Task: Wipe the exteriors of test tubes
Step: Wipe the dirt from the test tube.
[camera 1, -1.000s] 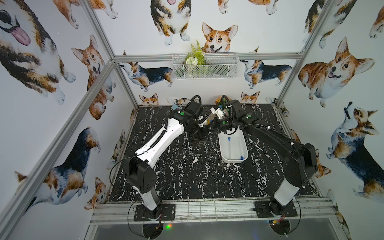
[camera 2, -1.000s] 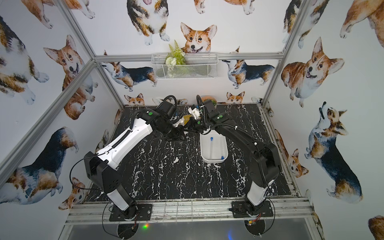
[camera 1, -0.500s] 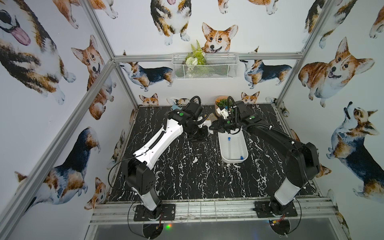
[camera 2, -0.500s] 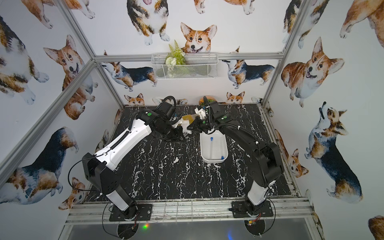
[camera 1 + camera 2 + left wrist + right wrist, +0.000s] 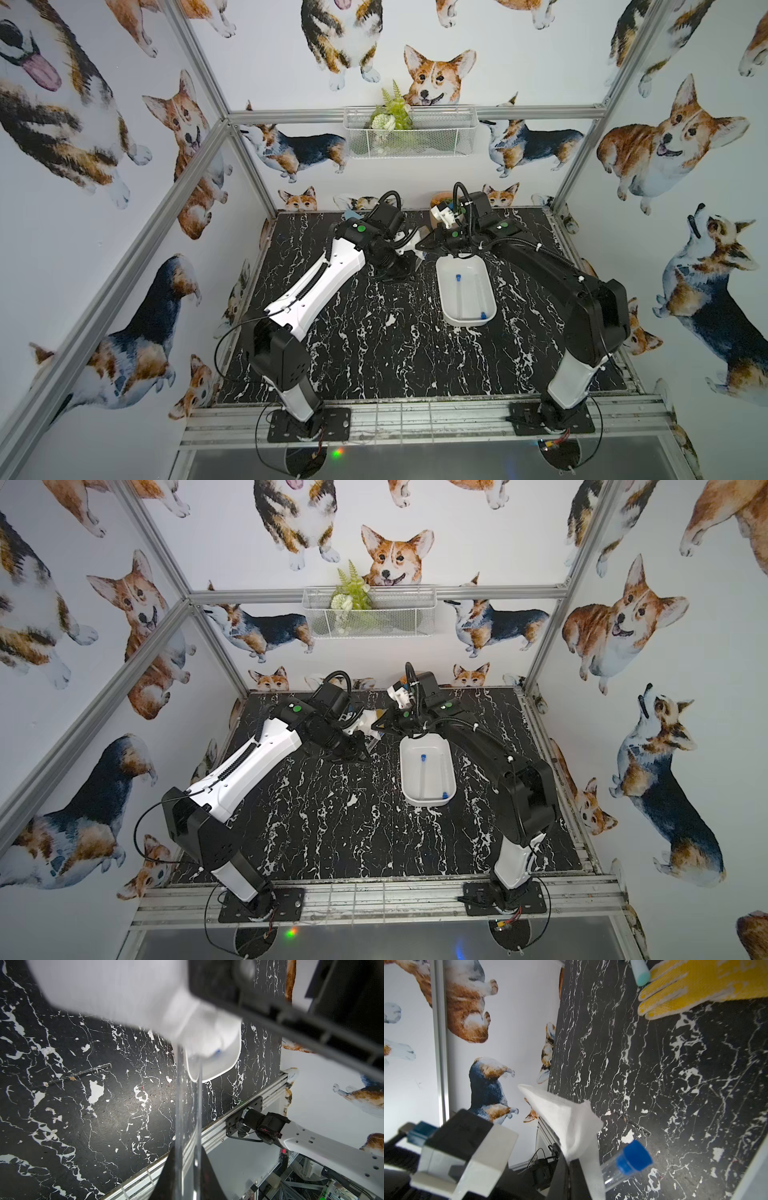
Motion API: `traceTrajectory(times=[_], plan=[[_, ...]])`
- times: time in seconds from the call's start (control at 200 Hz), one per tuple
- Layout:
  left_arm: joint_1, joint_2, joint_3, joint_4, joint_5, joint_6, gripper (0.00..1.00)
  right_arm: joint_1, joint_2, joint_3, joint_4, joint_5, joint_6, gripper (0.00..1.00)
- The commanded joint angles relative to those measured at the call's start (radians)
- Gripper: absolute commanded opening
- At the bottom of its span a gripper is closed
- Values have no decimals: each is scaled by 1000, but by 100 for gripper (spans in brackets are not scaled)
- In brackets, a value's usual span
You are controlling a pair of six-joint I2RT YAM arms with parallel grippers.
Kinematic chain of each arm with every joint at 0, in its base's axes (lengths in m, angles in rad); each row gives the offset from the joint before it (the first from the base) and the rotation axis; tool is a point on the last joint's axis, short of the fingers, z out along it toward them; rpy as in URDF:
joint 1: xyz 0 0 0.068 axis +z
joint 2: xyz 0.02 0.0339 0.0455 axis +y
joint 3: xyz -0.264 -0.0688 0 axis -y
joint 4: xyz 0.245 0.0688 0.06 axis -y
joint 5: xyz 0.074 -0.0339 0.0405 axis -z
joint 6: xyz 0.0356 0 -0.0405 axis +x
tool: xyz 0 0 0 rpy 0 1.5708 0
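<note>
In the left wrist view my left gripper is shut on a clear test tube, which runs straight out from between the jaws; its far end is hidden by a blurred white shape. My right gripper is shut on a white cloth, and the held tube's blue cap sticks out just beside it. In a top view the two grippers, left and right, meet tip to tip above the table's back middle. Two more test tubes lie in the white tray.
A yellow glove and a light-blue trowel handle lie on the black marble table near the back. The tray stands right of the grippers. A wire basket with a plant hangs on the back wall.
My right wrist has swung slightly toward the back right while keeping the cloth at the tube. The left arm has barely shifted. Both grips are unchanged.
</note>
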Motion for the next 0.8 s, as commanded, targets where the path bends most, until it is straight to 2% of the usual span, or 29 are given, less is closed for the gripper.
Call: traceTrajectory(times=[0.0,0.165,0.421,0.796], plan=[[1,2,5,3,-13,-3,9,37,-37,-29,-72,20,-47,0],[2,3,7,3,-30,-7,8,101,-105,-89,-82,48,-44,0],[2,0,7,0,-40,-6,7,109,-205,-201,-7,86,13,0],[-1,-5,21,-21,-58,1,7,102,-123,-212,65,63,5,0]])
